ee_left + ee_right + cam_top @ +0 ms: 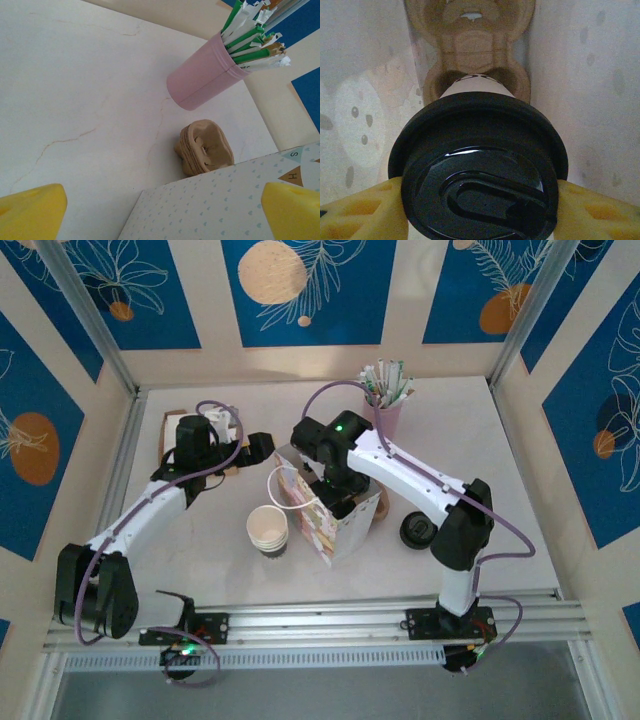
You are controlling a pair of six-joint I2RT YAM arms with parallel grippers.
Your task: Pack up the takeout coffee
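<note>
I've got the coffee cup point(479, 150) inside the paper bag point(585, 75).
My right gripper point(480, 212) clamps its sides, above a cardboard tray point(472, 45) at the bottom; my left gripper point(160, 212) hangs wide open near the bag.

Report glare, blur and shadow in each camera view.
Right wrist: a white glare streak crosses the black lid of the takeout coffee; the paper bag walls behind look soft. Left wrist: fingers of the left gripper are blurred, the pink cup in focus. Top external: even light, soft shadows on the table.
</note>
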